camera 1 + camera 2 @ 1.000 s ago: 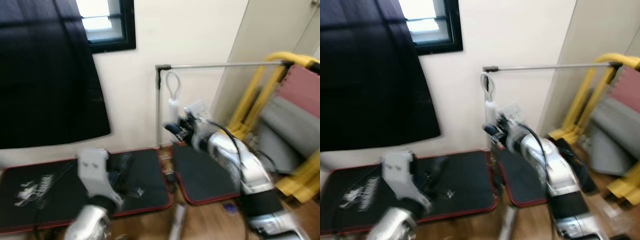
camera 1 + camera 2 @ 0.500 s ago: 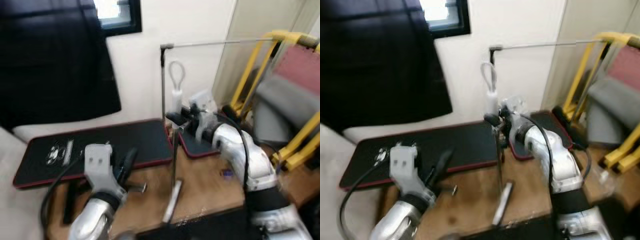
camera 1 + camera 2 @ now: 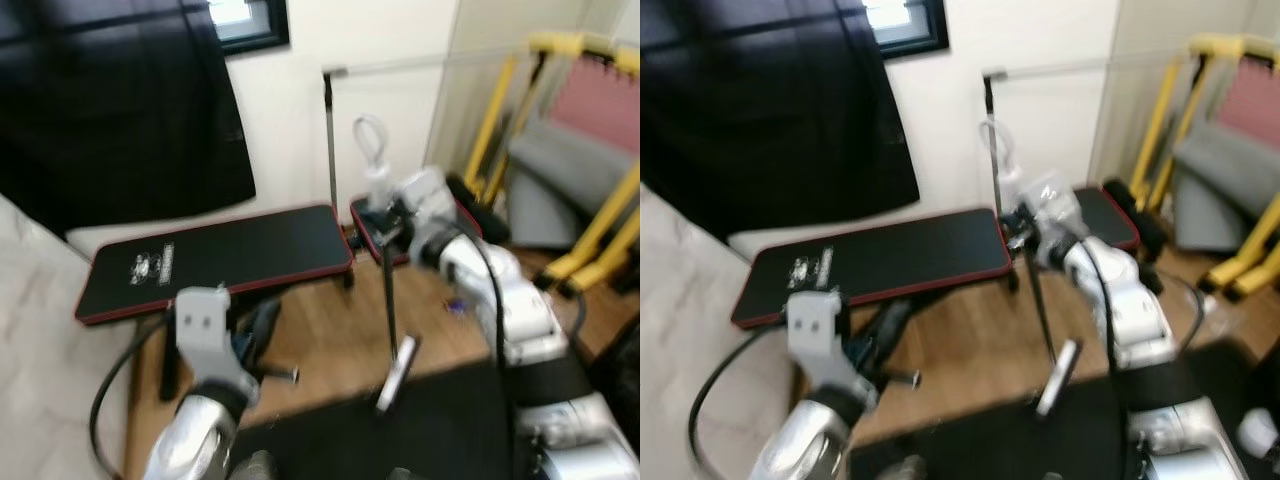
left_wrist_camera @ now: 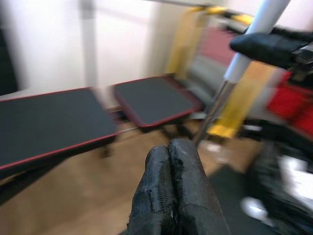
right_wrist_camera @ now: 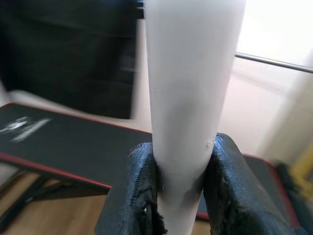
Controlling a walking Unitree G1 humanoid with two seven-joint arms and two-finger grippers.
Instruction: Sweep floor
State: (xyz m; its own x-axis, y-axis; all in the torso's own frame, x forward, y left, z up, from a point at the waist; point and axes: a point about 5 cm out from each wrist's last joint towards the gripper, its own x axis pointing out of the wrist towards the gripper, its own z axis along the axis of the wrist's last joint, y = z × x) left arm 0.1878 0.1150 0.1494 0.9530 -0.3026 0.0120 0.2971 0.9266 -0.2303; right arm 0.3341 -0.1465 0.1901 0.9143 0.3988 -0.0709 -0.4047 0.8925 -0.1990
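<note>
The broom has a white handle [image 3: 374, 165] with a loop on top, a thin dark pole and a narrow grey head [image 3: 397, 372]. It stands nearly upright, its head low over the wooden floor [image 3: 320, 335] at the edge of a black mat [image 3: 430, 430]. My right gripper [image 3: 388, 218] is shut on the broom's white handle. In the right wrist view its fingers [image 5: 134, 191] clamp the handle [image 5: 188, 88]. My left gripper [image 4: 171, 166] is shut with nothing in it, low at the left in front of me [image 3: 262, 325].
Two black bench pads with red trim [image 3: 220, 260] stand against the white wall behind the broom. A thin metal rail post [image 3: 330, 130] rises behind them. Yellow frames and grey padding [image 3: 590, 220] crowd the right. A pale marbled surface [image 3: 40, 340] is at my left.
The whole picture has shifted, so the camera moved and more floor and the black mat show. My right gripper keeps its hold on the broom. The left gripper stays shut.
</note>
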